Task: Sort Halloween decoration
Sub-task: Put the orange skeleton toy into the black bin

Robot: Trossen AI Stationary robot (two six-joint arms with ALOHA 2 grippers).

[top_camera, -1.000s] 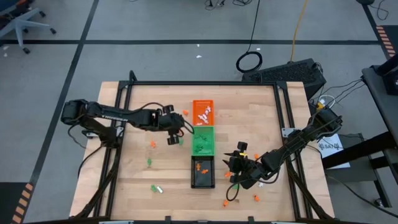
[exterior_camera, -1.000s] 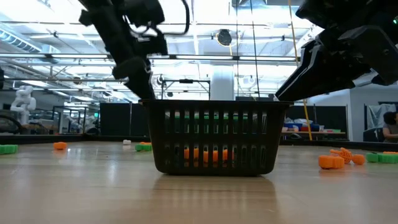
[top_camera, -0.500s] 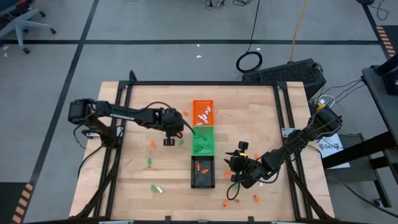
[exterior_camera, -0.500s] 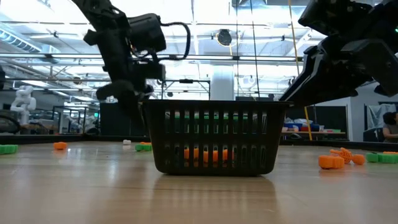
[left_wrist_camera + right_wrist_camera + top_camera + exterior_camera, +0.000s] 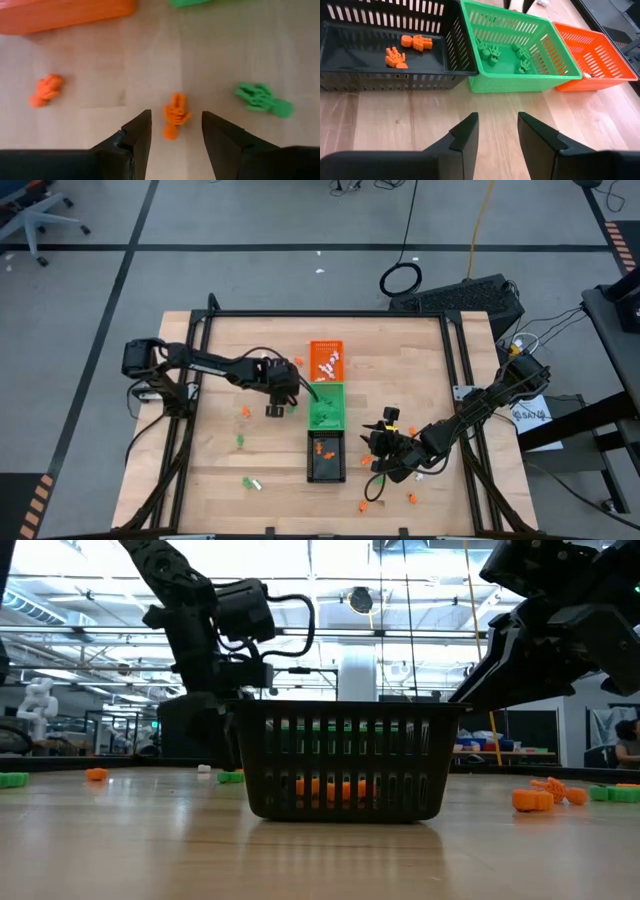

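**Left gripper low over an orange trinket beside the green tray**

The left arm reaches from the table's left edge toward the middle, its gripper [image 5: 273,410] pointing down just left of the green tray [image 5: 326,406]. Its fingers [image 5: 135,137] stand apart, an orange trinket [image 5: 175,114] on the wood between them, untouched. A second orange trinket [image 5: 46,90] and a green one [image 5: 262,97] lie near on either side.

The right gripper [image 5: 378,452] hangs just right of the black tray [image 5: 326,457], fingers [image 5: 462,135] apart and empty.

In the low view the black tray hides the other two trays. The orange tray [image 5: 326,360] is cut off in the left wrist view.

More trinkets lie scattered over the table [image 5: 420,360].
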